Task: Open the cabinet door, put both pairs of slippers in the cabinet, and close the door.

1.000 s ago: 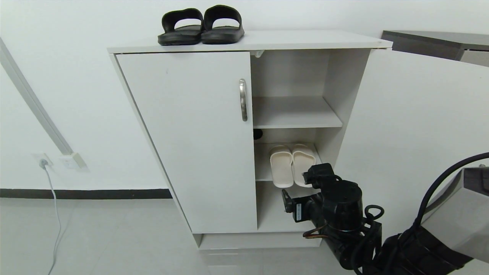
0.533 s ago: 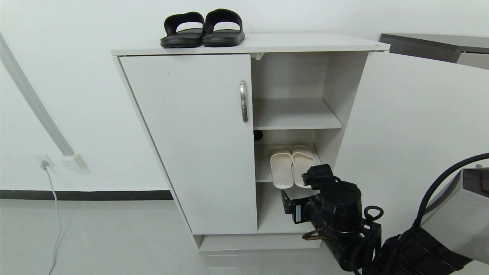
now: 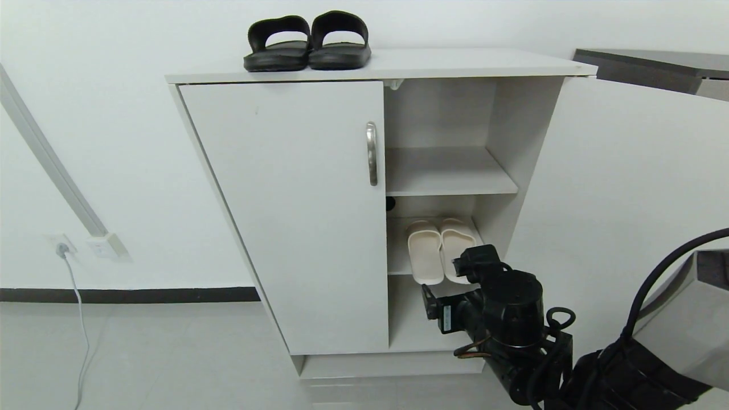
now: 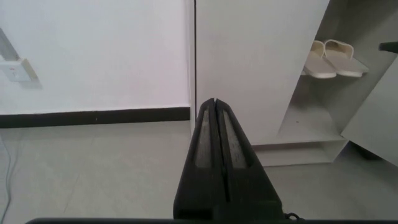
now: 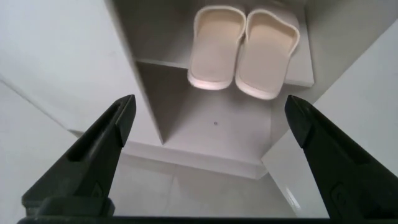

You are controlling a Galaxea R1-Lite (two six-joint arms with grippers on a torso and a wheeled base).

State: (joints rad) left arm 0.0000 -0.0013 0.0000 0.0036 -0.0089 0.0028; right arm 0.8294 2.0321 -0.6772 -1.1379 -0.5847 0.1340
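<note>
Only the viewpoint has drifted slightly; nothing else moved. Nearest, the left gripper [image 4: 214,104] is pressed shut above the floor, the right gripper [image 5: 210,107] spread wide, empty. Beyond, cream slippers [image 3: 439,250] sit inside the cabinet [image 3: 484,60]; black slippers [image 3: 307,42] on top probably come next.

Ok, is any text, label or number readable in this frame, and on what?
None can be read. The white cabinet, the black slippers on top and the cream slippers inside show no print. A pale patch on the right arm may be a label, too small to tell.
</note>
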